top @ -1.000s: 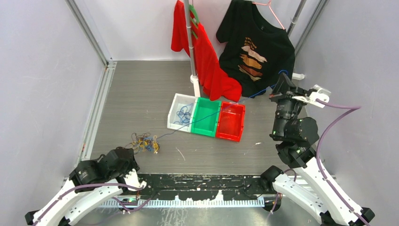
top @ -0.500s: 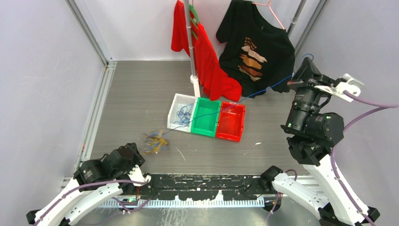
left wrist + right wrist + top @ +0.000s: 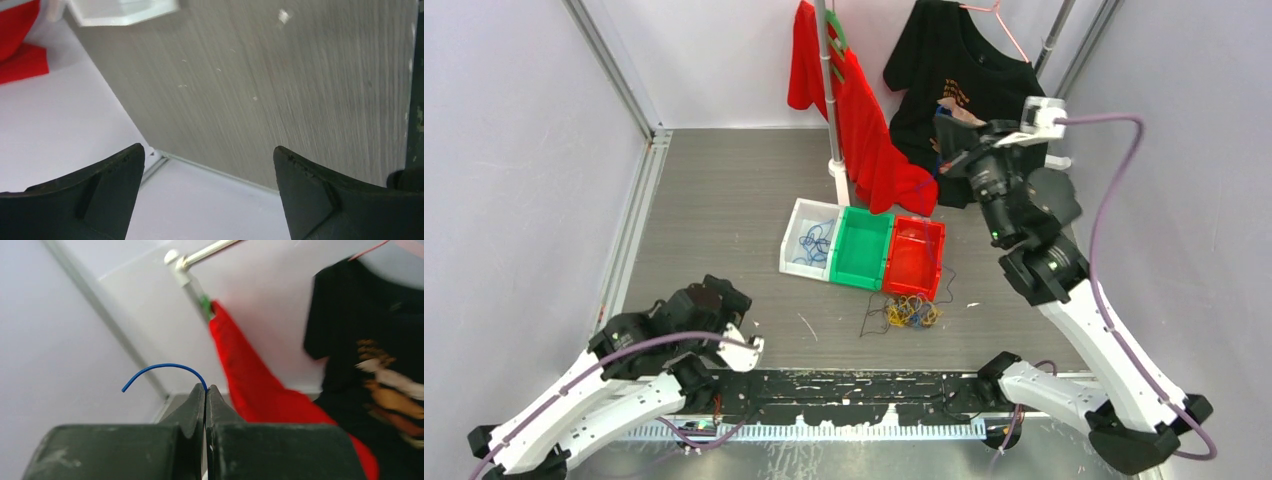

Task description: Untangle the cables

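Pinching a blue cable (image 3: 160, 367) end between shut right fingers (image 3: 205, 392), high over the table's (image 3: 724, 200) far-right side. Keeping left fingers (image 3: 727, 297) spread wide, empty, near the near-left corner. Lying just beside the red bin (image 3: 912, 290), toward the near edge: the tangle (image 3: 906, 311). Likely risking a tightened knot, or the wire slipping, by pulling harder.

So the tangled clump of blue, yellow and dark thin cables (image 3: 904, 311) got dragged from the left side over to just in front of the red plastic bin (image 3: 916, 258). Meanwhile the left gripper (image 3: 207, 157) let go and now gapes wide, and the right gripper (image 3: 206, 388), pinching a thin blue wire (image 3: 160, 370), swung from the right wall across to the black t-shirt (image 3: 919, 70).
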Controlling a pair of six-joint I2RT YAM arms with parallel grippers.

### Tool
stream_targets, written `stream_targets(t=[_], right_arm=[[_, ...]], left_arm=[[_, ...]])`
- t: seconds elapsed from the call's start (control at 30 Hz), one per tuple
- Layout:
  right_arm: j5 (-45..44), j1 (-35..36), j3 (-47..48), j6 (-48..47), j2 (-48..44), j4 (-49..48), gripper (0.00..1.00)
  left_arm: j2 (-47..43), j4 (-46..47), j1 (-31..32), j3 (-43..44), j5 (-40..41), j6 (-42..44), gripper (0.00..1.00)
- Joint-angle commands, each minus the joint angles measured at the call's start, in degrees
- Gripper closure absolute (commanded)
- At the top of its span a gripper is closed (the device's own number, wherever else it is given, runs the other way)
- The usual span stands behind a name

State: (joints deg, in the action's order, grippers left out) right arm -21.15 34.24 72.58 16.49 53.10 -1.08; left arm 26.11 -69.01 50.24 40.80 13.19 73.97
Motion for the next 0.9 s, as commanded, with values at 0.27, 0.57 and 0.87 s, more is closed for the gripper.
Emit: stream_targets(t=[0.27, 0.57, 0.87], right_arm=[[30.4, 0.59, 9.53, 36.17, 11.72, -21.77, 0.99], [29.55, 5.49, 19.13, 39.84, 19.33, -26.91, 0.99], [29.29, 10.02, 30.41, 37.01, 26.17, -25.27, 0.99]], left_arm=[[15.46, 35.48, 0.02, 25.13, -16.7, -52.18, 0.01], [29.48, 42.72, -3.22, 36.03, -24.88, -77.1, 0.0], [36.14, 55.07, -11.48, 34.49, -52.33, -93.13, 0.01]])
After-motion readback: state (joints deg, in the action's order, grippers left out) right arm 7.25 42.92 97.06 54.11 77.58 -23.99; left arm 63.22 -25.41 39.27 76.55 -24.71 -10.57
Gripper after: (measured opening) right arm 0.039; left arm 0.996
